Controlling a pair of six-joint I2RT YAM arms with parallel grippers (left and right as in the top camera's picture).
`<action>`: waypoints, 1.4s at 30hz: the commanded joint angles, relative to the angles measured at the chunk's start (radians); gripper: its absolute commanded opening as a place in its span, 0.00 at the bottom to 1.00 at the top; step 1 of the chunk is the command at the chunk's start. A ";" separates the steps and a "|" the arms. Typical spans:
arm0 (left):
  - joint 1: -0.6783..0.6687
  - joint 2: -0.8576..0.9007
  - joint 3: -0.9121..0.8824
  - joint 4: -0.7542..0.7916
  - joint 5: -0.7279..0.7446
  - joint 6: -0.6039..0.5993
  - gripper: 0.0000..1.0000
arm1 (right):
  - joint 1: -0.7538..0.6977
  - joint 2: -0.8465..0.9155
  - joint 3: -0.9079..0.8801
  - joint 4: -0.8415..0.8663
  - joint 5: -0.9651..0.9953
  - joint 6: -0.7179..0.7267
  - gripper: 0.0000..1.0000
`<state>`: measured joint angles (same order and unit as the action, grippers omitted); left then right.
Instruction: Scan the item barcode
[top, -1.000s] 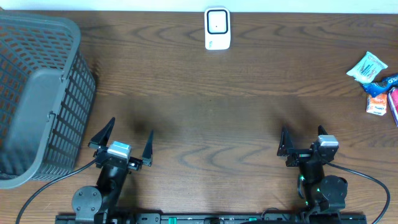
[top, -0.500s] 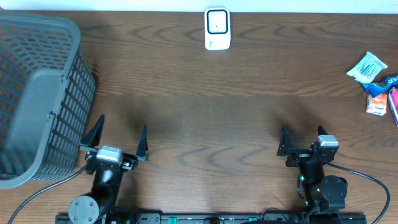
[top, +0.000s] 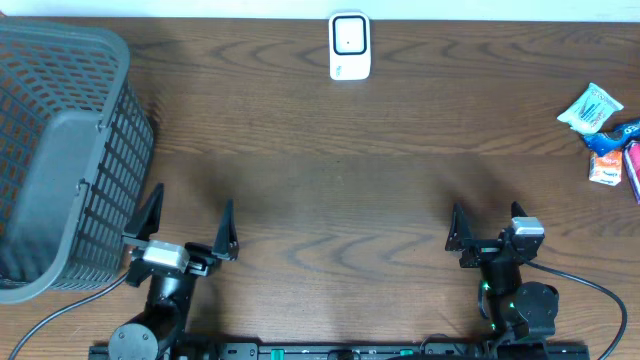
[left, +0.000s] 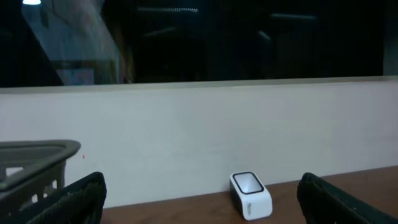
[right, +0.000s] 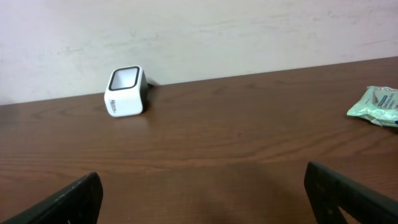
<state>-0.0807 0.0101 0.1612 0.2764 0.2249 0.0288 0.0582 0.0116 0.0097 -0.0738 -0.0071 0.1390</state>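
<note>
Left gripper (top: 193, 197): jaws spread fully wide, nothing between them; at the near left of the dark brown wooden table (top: 330, 190), fingers pointing toward the far edge.
Right gripper (top: 486, 210): jaws equally wide, empty; near right of the table, also pointing to the far edge.
Items: pale green crinkled snack packet (top: 591, 108) (right: 376, 106) lies flat at the far right, its long axis diagonal, near-left to far-right; a blue packet (top: 625, 133), cut by the frame edge, and an orange-and-white packet (top: 605, 168) lie just beside it. Barcodes too small to tell.
Scanner: white box-shaped barcode scanner (top: 349, 45) (left: 250, 195) (right: 125, 91) at the far edge, centre; long axis running away from the arms, dark-rimmed window facing upward.
Basket: grey plastic lattice basket (top: 120, 170) at the far left, close to the left gripper.
</note>
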 joint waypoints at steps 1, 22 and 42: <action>-0.004 -0.008 -0.057 0.022 -0.017 -0.008 0.98 | -0.004 -0.006 -0.004 -0.001 -0.002 -0.017 0.99; 0.069 -0.008 -0.157 -0.280 -0.062 0.002 0.98 | -0.004 -0.006 -0.004 -0.001 -0.002 -0.017 0.99; 0.069 -0.008 -0.157 -0.350 -0.206 -0.058 0.98 | -0.004 -0.006 -0.004 -0.001 -0.003 -0.017 0.99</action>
<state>-0.0105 0.0105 0.0189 -0.0303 0.0418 -0.0555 0.0582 0.0116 0.0093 -0.0738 -0.0071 0.1360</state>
